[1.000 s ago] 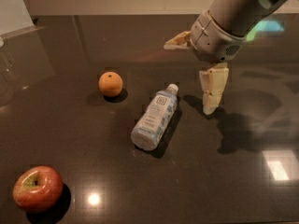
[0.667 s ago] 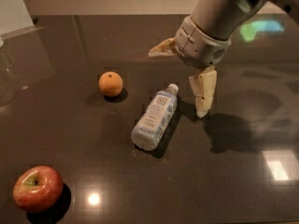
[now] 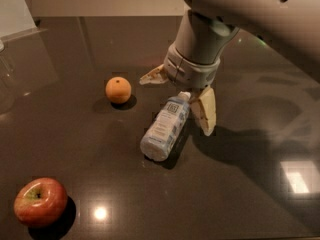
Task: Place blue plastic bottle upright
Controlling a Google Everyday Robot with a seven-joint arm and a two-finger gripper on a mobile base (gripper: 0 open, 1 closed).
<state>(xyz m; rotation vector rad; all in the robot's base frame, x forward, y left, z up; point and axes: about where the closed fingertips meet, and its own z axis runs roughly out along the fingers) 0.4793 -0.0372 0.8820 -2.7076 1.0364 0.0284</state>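
Note:
The blue plastic bottle [image 3: 166, 125] lies on its side on the dark table, white cap pointing up and to the right, base toward the front. My gripper [image 3: 181, 97] hangs over its cap end with fingers spread wide. One finger [image 3: 205, 110] stands just right of the bottle's neck. The other fingertip [image 3: 152, 76] sticks out to the upper left, between the bottle and the orange. The gripper is open and holds nothing.
An orange [image 3: 118, 90] sits left of the bottle. A red apple [image 3: 40, 202] sits at the front left. A glass object [image 3: 6, 79] stands at the left edge. The arm fills the upper right.
The gripper has moved left and down toward the bottle's cap end, fingers still open. The bottle, orange and apple have not moved.

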